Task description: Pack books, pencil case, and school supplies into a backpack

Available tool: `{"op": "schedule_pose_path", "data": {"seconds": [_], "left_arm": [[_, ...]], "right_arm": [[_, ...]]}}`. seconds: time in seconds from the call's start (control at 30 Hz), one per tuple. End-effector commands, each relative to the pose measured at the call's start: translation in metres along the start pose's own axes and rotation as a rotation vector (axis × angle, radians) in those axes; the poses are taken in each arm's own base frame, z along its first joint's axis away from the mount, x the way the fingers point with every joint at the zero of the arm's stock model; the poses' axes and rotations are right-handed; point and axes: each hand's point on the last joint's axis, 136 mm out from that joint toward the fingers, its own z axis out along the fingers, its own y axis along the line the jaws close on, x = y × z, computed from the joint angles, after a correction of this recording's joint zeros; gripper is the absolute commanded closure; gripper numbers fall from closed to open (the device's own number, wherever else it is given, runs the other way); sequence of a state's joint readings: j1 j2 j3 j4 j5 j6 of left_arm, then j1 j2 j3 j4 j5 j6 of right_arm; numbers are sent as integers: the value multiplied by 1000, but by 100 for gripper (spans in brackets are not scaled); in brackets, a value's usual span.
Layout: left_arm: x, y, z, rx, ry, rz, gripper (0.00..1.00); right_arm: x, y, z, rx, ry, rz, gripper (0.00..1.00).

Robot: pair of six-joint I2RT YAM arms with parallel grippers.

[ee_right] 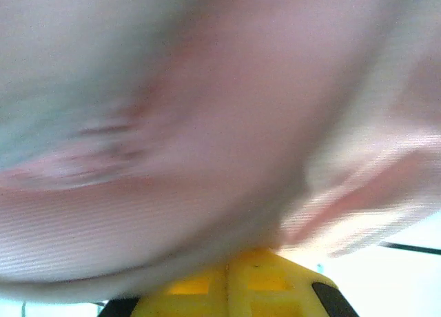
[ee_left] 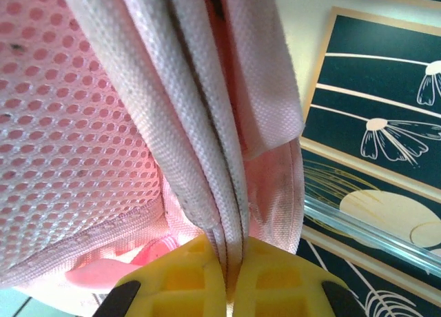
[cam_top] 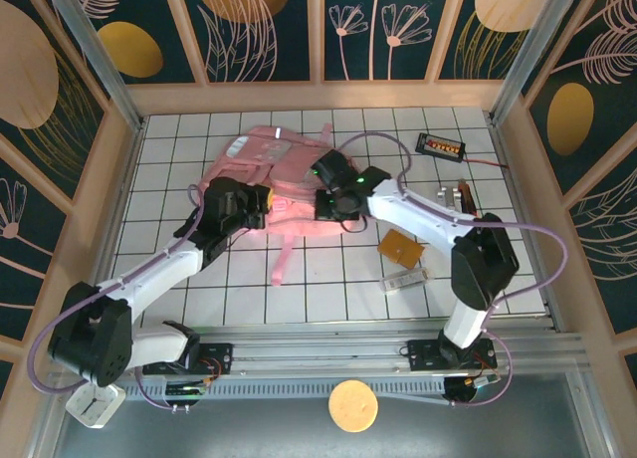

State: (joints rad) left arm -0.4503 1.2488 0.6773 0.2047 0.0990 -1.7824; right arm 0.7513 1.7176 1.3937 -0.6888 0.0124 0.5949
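The pink backpack (cam_top: 274, 154) lies at the back middle of the table. My left gripper (cam_top: 261, 204) is at its near left side, shut on a folded grey-pink edge of the backpack (ee_left: 200, 124); in the left wrist view the yellow jaws of the gripper (ee_left: 224, 244) pinch that edge. My right gripper (cam_top: 323, 207) sits at the bag's near right side, jaws shut (ee_right: 231, 258), with blurred pink fabric (ee_right: 207, 124) pressed over its tips. An orange-brown square book (cam_top: 400, 247) and a whitish-grey block (cam_top: 405, 278) lie right of centre. The pencil case is hidden.
A black gadget with orange digits and a red wire (cam_top: 441, 144) lies at the back right. Small brown and grey pieces (cam_top: 463, 194) sit near the right wall. A pink strap (cam_top: 282, 259) trails toward the front. Wooden walls ring the tiled table (cam_top: 328, 299).
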Motion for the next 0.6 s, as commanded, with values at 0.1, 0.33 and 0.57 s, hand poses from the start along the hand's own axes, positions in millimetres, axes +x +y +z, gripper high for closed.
{"op": "schedule_pose_path", "data": {"seconds": [0.1,0.33,0.57], "left_arm": [[-24,-23,-28,110,-52,86,100],[-20,-17,-29,115,4,80,100],[6,-57,-21,164,89,118,100]], "right_arm": [[-9,-54,-9,29,25,9,100],[-22,18,-24,-257,-9,-111,94],[-7,102,-33,-436,-4,-152,57]]}}
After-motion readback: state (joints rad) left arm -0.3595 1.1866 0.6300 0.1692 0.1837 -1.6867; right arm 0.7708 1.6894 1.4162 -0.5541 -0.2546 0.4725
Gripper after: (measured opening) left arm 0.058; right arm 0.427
